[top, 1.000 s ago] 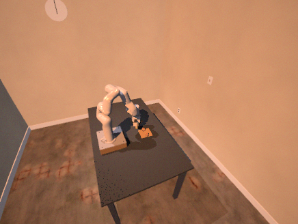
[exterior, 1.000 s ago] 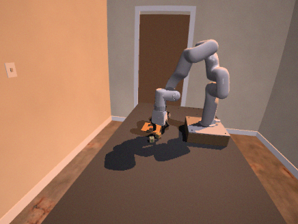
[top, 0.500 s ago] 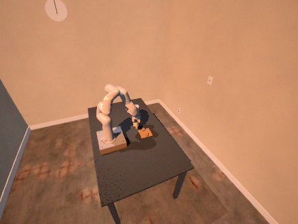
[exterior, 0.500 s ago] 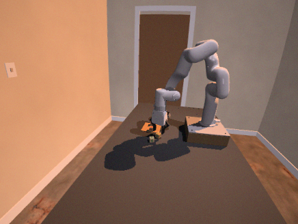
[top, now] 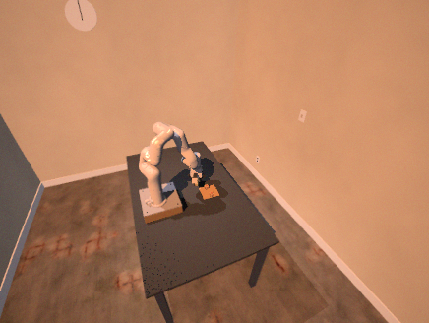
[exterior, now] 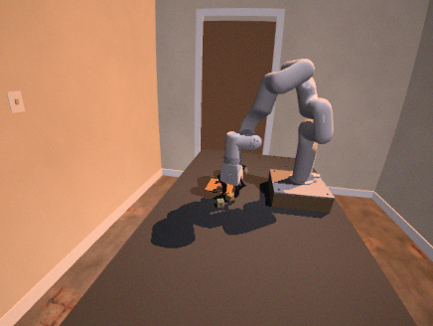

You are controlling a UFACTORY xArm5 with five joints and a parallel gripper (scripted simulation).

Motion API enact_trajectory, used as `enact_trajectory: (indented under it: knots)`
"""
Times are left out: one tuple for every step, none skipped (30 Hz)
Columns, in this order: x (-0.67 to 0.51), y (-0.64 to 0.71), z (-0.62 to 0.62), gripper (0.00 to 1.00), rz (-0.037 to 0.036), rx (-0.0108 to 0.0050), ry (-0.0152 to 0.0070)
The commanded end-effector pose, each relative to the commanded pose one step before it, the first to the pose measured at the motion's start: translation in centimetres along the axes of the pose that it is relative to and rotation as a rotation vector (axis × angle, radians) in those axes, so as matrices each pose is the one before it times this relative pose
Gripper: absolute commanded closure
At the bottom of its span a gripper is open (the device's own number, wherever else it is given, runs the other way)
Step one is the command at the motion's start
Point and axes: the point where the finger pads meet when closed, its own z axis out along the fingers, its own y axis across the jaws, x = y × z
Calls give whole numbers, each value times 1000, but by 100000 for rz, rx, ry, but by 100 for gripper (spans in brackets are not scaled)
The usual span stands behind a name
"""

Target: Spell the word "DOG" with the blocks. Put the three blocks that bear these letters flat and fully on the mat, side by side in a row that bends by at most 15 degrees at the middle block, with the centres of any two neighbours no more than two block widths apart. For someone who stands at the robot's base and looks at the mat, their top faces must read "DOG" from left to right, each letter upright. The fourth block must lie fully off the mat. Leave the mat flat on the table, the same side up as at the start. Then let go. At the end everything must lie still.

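From the top view, the arm bends over from its base block (top: pixel 173 209) and the gripper (top: pixel 196 181) points down at the orange mat's (top: pixel 211 193) 10 o'clock corner. Too small here to see the fingers, and the letter blocks can't be made out.

Side view is better: gripper (exterior: pixel 229 190) is low over the near edge of the mat (exterior: pixel 214 185), fingers partly spread, roughly two-thirds of the way, not pinching anything I can see. Two small blocks show just below it, a pale one (exterior: pixel 219 203) at 7 o'clock from the gripper and a yellowish one (exterior: pixel 229 198) right under it. Can't tell if the fingers touch them. Letters unreadable.
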Motion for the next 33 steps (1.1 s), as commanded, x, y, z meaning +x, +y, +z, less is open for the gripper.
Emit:
enact_trajectory:
  knots:
    - [-79, -87, 760, 31, -1, 175, -192]
    - [3, -1, 200, 31, 0, 0, 0]
    - [3, -1, 190, 31, 0, 0, 0]
    - [0, -3, 174, 31, 0, 0, 0]
    - [1, -2, 157, 31, 0, 0, 0]
    - [1, -2, 139, 31, 0, 0, 0]
    - [1, -1, 118, 31, 0, 0, 0]
    - [1, -1, 97, 31, 0, 0, 0]
    - [1, 0, 76, 31, 0, 0, 0]
    - [1, 0, 55, 31, 0, 0, 0]
    - [1, 0, 36, 31, 0, 0, 0]
    - [0, 0, 0, 31, 0, 0, 0]
    - [0, 0, 0, 31, 0, 0, 0]
    - [0, 0, 20, 31, 0, 0, 0]
    - [0, 0, 8, 31, 0, 0, 0]
    - [0, 0, 1, 31, 0, 0, 0]
    - [0, 0, 0, 31, 0, 0, 0]
    - [0, 0, 0, 31, 0, 0, 0]
    - [0, 0, 0, 31, 0, 0, 0]
    - [0, 0, 0, 31, 0, 0, 0]
    - [0, 0, 0, 31, 0, 0, 0]
    - [0, 0, 0, 31, 0, 0, 0]
    - [0, 0, 0, 31, 0, 0, 0]
    - [0, 0, 0, 31, 0, 0, 0]
    - [0, 0, 0, 31, 0, 0, 0]
    - [0, 0, 0, 31, 0, 0, 0]
    - [0, 0, 0, 31, 0, 0, 0]
    - [0, 0, 0, 31, 0, 0, 0]
    - [0, 0, 0, 31, 0, 0, 0]
    - [0, 0, 0, 31, 0, 0, 0]
    - [0, 0, 0, 31, 0, 0, 0]
    - [0, 0, 0, 31, 0, 0, 0]
    - [0, 0, 0, 31, 0, 0, 0]
